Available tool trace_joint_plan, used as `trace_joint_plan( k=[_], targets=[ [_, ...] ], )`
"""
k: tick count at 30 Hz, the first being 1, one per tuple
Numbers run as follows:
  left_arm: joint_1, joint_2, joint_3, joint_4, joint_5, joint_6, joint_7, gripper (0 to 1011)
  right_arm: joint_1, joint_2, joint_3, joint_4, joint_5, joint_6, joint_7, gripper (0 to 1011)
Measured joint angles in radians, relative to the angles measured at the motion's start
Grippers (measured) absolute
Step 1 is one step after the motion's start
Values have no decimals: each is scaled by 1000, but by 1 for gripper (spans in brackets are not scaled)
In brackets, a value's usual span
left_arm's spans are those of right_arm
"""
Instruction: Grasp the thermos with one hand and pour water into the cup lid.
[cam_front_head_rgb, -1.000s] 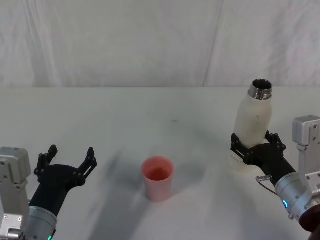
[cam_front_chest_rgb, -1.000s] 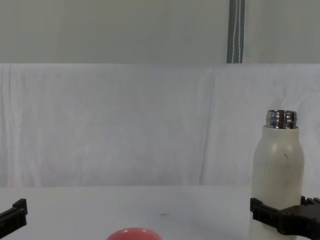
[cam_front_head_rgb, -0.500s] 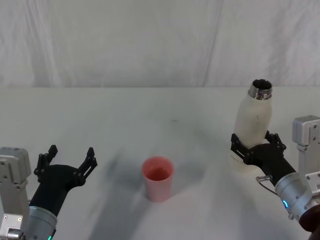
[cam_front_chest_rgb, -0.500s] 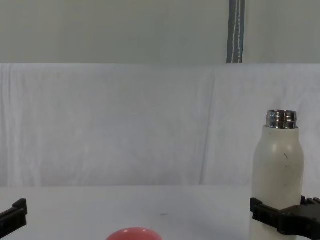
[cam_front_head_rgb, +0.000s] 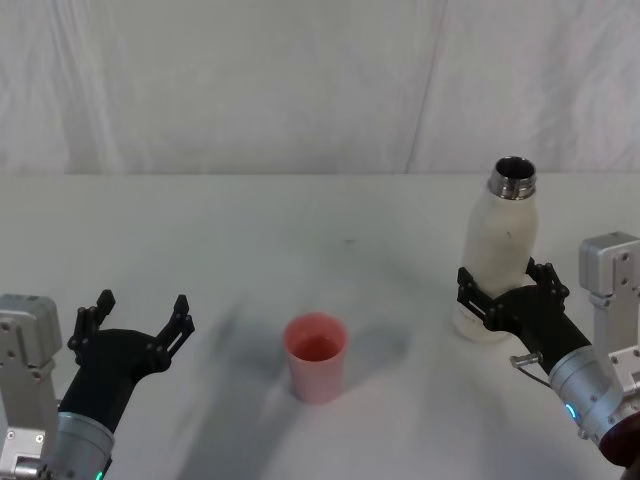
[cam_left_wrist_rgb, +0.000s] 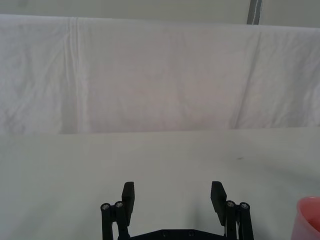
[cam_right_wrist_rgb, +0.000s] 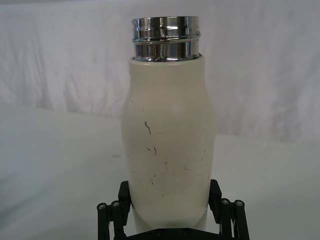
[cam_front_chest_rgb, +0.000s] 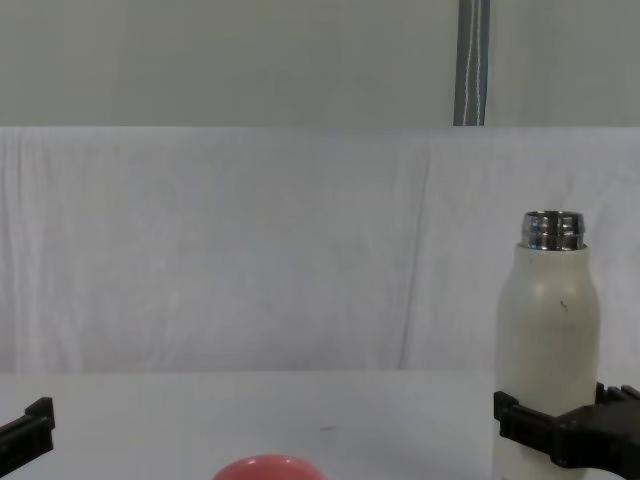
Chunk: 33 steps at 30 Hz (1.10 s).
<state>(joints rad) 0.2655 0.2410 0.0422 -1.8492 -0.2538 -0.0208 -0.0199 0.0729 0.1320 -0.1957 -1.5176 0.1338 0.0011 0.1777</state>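
The cream-white thermos (cam_front_head_rgb: 498, 250) stands upright at the right of the table, its steel neck open at the top. My right gripper (cam_front_head_rgb: 505, 290) is shut on its lower body, one black finger on each side; the right wrist view shows the thermos (cam_right_wrist_rgb: 167, 145) between those fingers (cam_right_wrist_rgb: 124, 192). In the chest view the thermos (cam_front_chest_rgb: 545, 340) rises above the right gripper (cam_front_chest_rgb: 565, 415). The red-pink cup lid (cam_front_head_rgb: 317, 355) sits upright at the table's middle front, left of the thermos, with its rim (cam_front_chest_rgb: 265, 468) low in the chest view. My left gripper (cam_front_head_rgb: 143, 308) rests open at the front left, holding nothing.
The white table (cam_front_head_rgb: 300, 240) runs back to a white draped cloth (cam_front_head_rgb: 250, 90). The left wrist view catches the cup lid's edge (cam_left_wrist_rgb: 310, 217) off to the side of the open left gripper (cam_left_wrist_rgb: 172, 192).
The thermos and my right gripper have shifted a little left, toward the cup lid, and slightly upward. The left arm and the cup lid have not moved.
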Motion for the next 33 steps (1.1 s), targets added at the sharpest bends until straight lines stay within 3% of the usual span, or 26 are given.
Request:
trace_joint_plan(
  k=[14,24,27,29,30,33],
  targets=[
    [0,0,0,0,0,0,0,1001,-20,76,-40,-50,-136,-105,8,952],
    [0,0,0,0,0,0,0,1001,-22,127,-69,-60,-320,-205,-40,952],
    [0,0,0,0,0,0,0,1001,-20,143,-80,-58,-392,-240,-64,953],
    [0,0,0,0,0,0,0,1001,-15,159,-95,-49,-472,-276,-92,952],
    [0,0,0,0,0,0,0,1001,-15,159,-95,-49,-472,-276,-92,952],
    [0,0,0,0,0,0,0,1001,-10,173,-108,-40,-535,-302,-115,952]
  ],
)
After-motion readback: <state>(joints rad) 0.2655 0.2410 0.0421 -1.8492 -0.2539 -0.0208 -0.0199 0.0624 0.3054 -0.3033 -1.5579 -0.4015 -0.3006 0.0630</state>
